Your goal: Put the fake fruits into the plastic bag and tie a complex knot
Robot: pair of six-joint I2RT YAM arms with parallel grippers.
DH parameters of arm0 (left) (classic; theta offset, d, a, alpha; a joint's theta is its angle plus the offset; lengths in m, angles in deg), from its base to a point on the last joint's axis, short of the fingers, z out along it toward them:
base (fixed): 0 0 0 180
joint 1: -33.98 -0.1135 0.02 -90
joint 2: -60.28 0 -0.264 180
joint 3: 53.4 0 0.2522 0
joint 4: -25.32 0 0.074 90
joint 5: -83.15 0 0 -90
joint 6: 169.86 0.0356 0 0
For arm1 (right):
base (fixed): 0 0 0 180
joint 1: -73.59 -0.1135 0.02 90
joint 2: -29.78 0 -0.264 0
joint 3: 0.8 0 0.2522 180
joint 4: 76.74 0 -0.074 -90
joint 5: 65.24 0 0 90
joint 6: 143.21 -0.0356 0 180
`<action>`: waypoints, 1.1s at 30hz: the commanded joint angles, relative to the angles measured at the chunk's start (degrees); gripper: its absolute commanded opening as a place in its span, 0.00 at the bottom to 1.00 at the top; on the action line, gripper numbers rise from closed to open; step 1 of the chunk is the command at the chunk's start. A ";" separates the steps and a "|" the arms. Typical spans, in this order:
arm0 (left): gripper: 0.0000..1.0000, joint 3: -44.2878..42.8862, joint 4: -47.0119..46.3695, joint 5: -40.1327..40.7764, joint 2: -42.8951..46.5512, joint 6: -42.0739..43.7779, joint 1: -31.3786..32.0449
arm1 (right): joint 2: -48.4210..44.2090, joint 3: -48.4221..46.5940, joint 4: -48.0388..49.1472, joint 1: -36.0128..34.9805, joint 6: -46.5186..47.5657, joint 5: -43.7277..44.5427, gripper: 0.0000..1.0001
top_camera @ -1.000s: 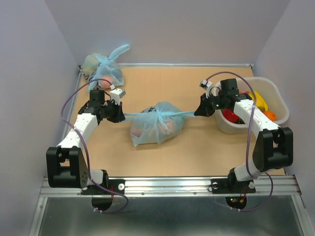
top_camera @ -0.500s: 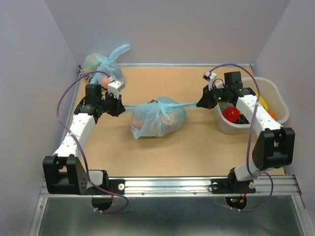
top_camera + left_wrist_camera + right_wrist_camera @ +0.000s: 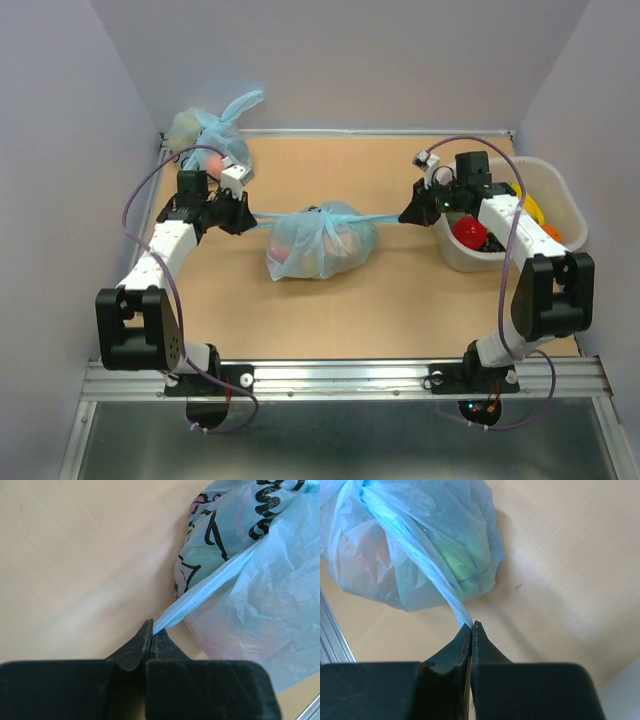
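The light-blue plastic bag [image 3: 320, 243] lies mid-table with fruits showing through as pink and green lumps. Its knot [image 3: 317, 213] sits on top, and both handle ends are stretched taut sideways. My left gripper [image 3: 247, 222] is shut on the left handle end [image 3: 200, 597]. My right gripper [image 3: 403, 216] is shut on the right handle end [image 3: 440, 587]. In the left wrist view the bag's printed panel [image 3: 210, 525] faces the camera. In the right wrist view the knot [image 3: 357, 490] is at the top left and a green fruit [image 3: 452, 555] shows through the film.
A smaller tied light-blue bag [image 3: 210, 135] sits at the far left corner. A white tub [image 3: 560, 200] at the right edge holds a red fruit [image 3: 468, 233], a yellow banana [image 3: 527, 205] and an orange [image 3: 549, 234]. Grey walls enclose the table.
Both grippers have lifted the handle ends a little and moved them slightly toward the back over the last second, keeping them taut. The bag shifted slightly back with them.
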 commanded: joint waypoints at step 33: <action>0.99 -24.63 10.98 15.09 -2.57 -11.64 6.01 | 1.77 -13.36 5.92 -6.47 -25.89 3.59 1.00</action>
